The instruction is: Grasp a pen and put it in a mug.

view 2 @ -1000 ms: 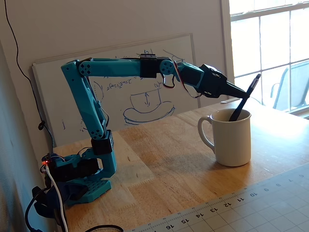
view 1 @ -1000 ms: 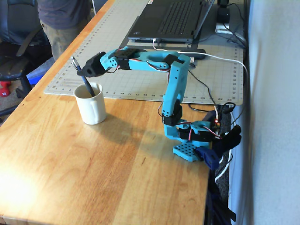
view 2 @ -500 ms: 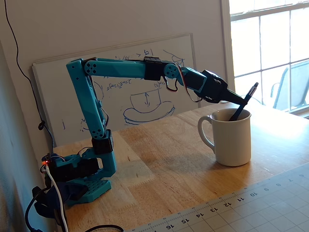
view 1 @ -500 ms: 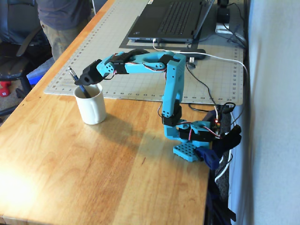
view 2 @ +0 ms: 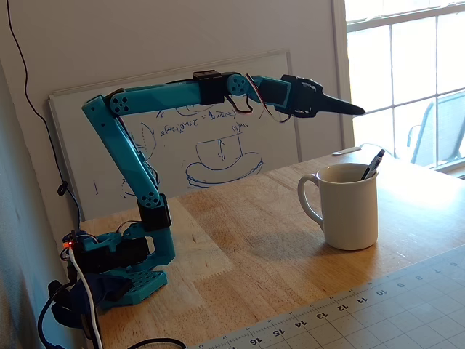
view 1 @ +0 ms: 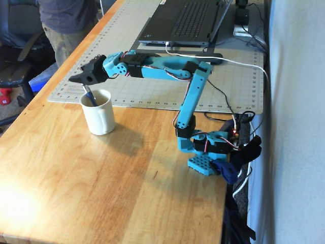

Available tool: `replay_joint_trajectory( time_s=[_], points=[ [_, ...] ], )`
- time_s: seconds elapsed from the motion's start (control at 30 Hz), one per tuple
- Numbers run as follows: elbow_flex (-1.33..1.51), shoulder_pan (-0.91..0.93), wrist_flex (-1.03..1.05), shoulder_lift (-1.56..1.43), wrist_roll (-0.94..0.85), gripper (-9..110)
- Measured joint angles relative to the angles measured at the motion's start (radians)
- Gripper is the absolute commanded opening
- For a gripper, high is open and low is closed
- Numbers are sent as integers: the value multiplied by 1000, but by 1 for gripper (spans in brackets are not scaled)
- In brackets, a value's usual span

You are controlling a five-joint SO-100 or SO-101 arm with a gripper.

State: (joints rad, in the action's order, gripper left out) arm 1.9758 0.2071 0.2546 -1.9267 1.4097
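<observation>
The cream-white mug (view 1: 100, 118) stands on the wooden table, its handle facing the arm in a fixed view (view 2: 350, 207). The dark pen (view 1: 90, 96) stands tilted inside the mug, its upper end sticking out above the rim and leaning on it in both fixed views (view 2: 373, 163). My gripper (view 1: 75, 79) hovers just above the mug's rim, and in a fixed view (view 2: 356, 110) it is clearly apart from the pen. Its jaws look closed to a single point and hold nothing.
A grey cutting mat (view 1: 152, 61) lies behind the mug with a laptop (view 1: 183, 23) on it. The arm's base (view 1: 203, 152) is clamped at the table's right edge. A person (view 1: 66, 25) stands at the far left. A whiteboard (view 2: 182, 138) leans on the wall.
</observation>
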Motion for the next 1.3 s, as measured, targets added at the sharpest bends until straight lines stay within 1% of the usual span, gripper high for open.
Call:
replay_joint_trajectory(
  time_s=[0.1,0.23,0.33,0.5,0.6,0.73,0.8,1.0,1.17,1.3],
  points=[
    [0,-26,0,-51,-100,23],
    [0,-34,51,-106,-304,17],
    [0,-34,130,-153,-499,15],
    [0,-34,279,-267,-815,13],
    [6,-34,388,-341,-962,13],
    [72,-60,543,-433,-1114,13],
    [104,-69,603,-485,-1173,13],
    [244,-74,752,-658,-1278,12],
    [399,-74,833,-833,-1307,6],
    [515,-74,864,-983,-1308,4]
  ],
)
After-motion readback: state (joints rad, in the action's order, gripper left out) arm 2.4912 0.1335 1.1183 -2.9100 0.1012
